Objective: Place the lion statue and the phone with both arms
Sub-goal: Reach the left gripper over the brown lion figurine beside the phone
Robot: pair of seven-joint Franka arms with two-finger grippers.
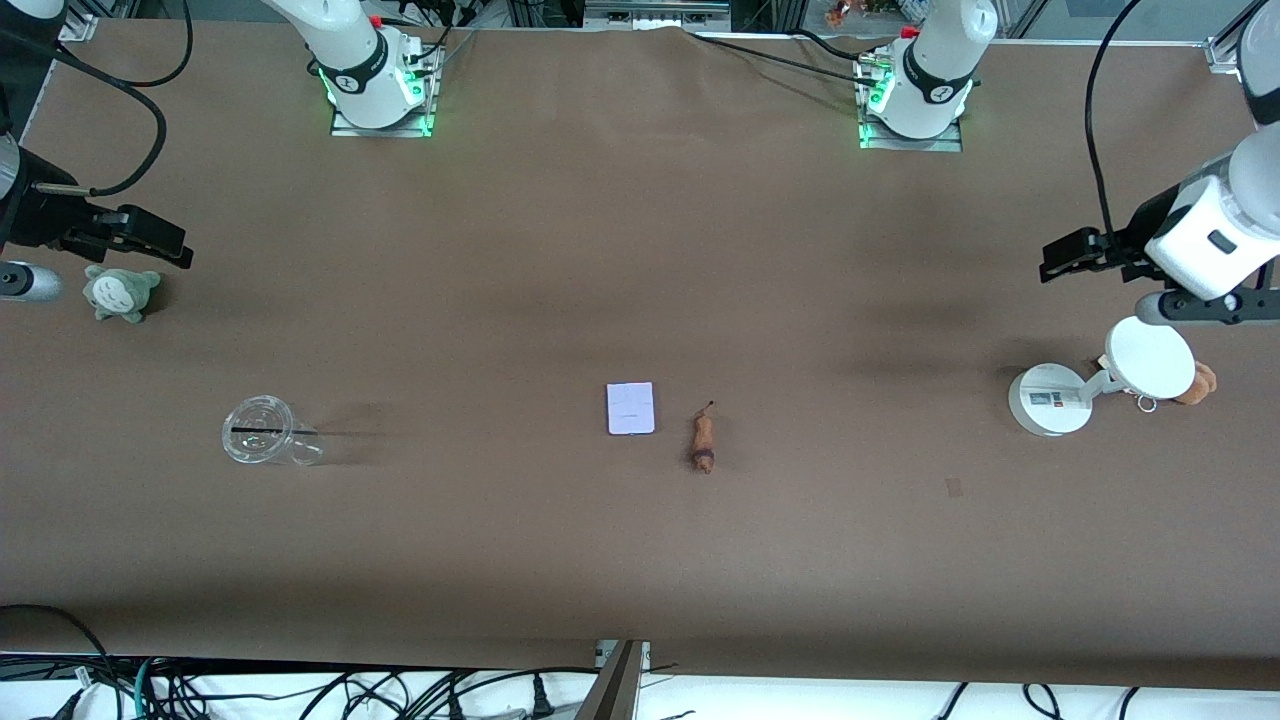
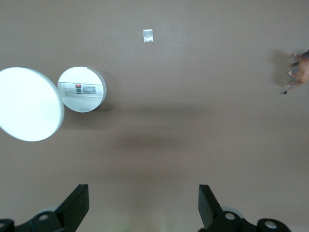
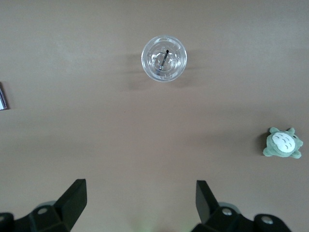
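Lying flat mid-table, one phone [image 1: 630, 408] sits just beside one lion statue [image 1: 704, 443], bare brown cloth all around. Toward the left arm's end from the phone, a round white stand [image 1: 1048, 399] bears an unreadable label. Left gripper [image 1: 1062, 254] moves and right gripper [image 1: 150, 240] waits, both with fingers spread, empty.
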